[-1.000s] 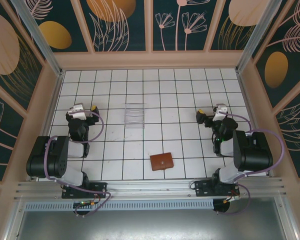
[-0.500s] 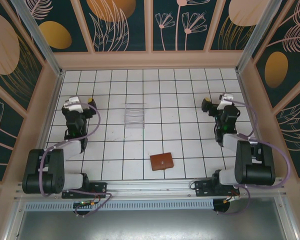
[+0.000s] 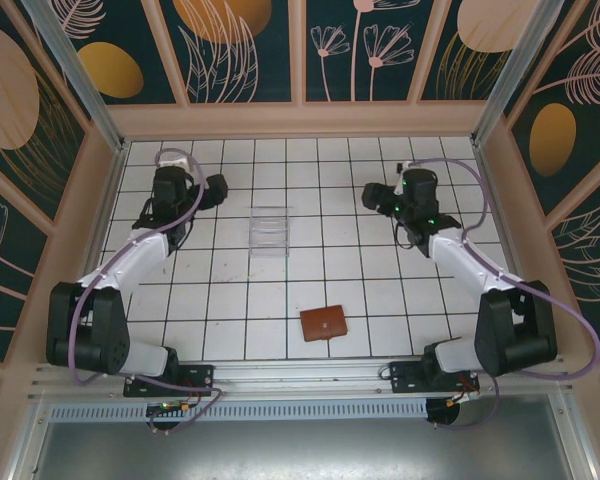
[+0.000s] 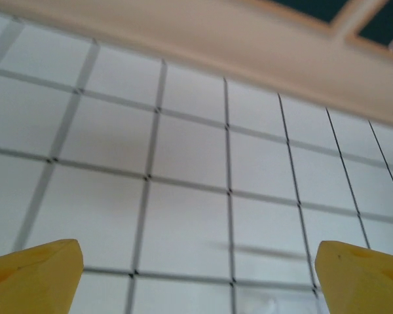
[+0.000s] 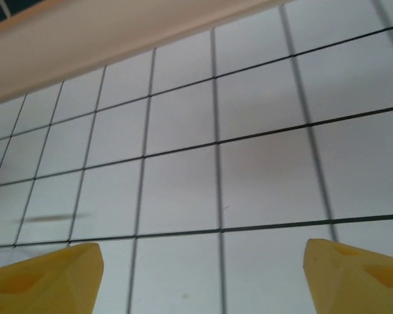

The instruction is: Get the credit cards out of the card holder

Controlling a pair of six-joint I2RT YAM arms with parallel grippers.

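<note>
The card holder (image 3: 323, 323) is a small brown leather wallet lying shut on the white tiled table, near the front middle. The credit cards are hidden. My left gripper (image 3: 216, 190) hangs over the far left of the table, well away from the wallet. Its yellow fingertips (image 4: 33, 278) stand wide apart with bare tiles between them, so it is open (image 4: 196, 281). My right gripper (image 3: 373, 197) is over the far right, somewhat nearer to the wallet. It is open too (image 5: 200, 278), with its yellow fingertips (image 5: 357, 275) at the frame's lower corners.
A clear acrylic tiered stand (image 3: 269, 230) sits between the two grippers, a little behind the table's middle. A pale wooden wall (image 3: 300, 120) closes the table at the back, and framed panels close the sides. White tiles lie around the wallet.
Both arms have unfolded from low poses at the table's sides and reached toward the far half, with their grippers turned inward. The wallet has stayed put.
</note>
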